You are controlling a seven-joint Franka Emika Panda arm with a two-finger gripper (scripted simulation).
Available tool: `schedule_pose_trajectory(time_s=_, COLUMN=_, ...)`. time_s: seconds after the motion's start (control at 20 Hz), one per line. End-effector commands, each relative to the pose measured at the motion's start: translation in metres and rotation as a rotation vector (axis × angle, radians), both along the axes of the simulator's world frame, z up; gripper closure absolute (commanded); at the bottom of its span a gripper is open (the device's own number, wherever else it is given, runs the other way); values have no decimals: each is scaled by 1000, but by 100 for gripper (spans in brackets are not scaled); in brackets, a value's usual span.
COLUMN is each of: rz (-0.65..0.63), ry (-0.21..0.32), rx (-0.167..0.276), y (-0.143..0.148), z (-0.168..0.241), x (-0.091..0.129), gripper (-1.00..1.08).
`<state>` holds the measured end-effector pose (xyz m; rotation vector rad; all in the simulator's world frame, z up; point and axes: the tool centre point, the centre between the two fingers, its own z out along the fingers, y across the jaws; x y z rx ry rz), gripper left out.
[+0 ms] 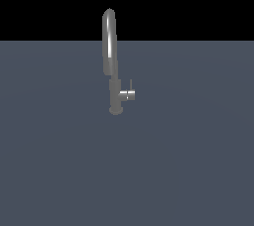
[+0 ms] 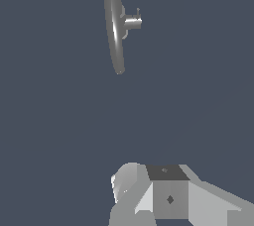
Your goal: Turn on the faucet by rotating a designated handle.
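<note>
Faucet: one tall grey gooseneck faucet (image 1: 109, 46) stands upright on the flat slate-blue floor (image 1: 188, 160), a little toward the exterior view's left of centre and in the upper half of that view.
Spout: its arch rises past the floor's far edge into the black background (image 1: 198, 2).
Base: a small round foot (image 1: 116, 110) sits flat on the floor.
Handle: one short grey handle (image 1: 128, 95) juts sideways from the lower column toward the exterior view's right; a thin lever pin (image 1: 131, 85) stands upright from it.
Handle in wrist view: the stub (image 2: 132, 22) shows beside the shiny curved spout (image 2: 115, 27), with bare floor on every side.
Surroundings: in both views, only floor shows around the faucet and the handle.
Open room: wide bare floor on both sides and in front; the far edge runs straight behind the faucet.
Gripper: the grey blocky gripper (image 2: 163, 197) shows only partly in the wrist view, well apart from the faucet and touching neither it nor the handle.
Gripper state: cannot tell whether it is released or clenched; the fingertips do not show.
Count: one faucet, one handle, one lever pin, one gripper.
</note>
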<state>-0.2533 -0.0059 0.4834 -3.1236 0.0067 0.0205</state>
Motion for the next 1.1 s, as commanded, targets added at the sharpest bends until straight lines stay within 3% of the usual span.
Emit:
schedule_pose_trajectory(time_s=0.0, rz=0, ry=0, rx=0, y=0, z=0, x=0, gripper=108)
schedule_pose_trajectory(time_s=0.55, rz=-37, ry=39, rx=35, y=3, z=-3, x=17, gripper=108)
schedule_pose_trajectory(time_s=1.05, rz=-137, ry=144, rx=132, y=8, z=-14, x=62, gripper=108)
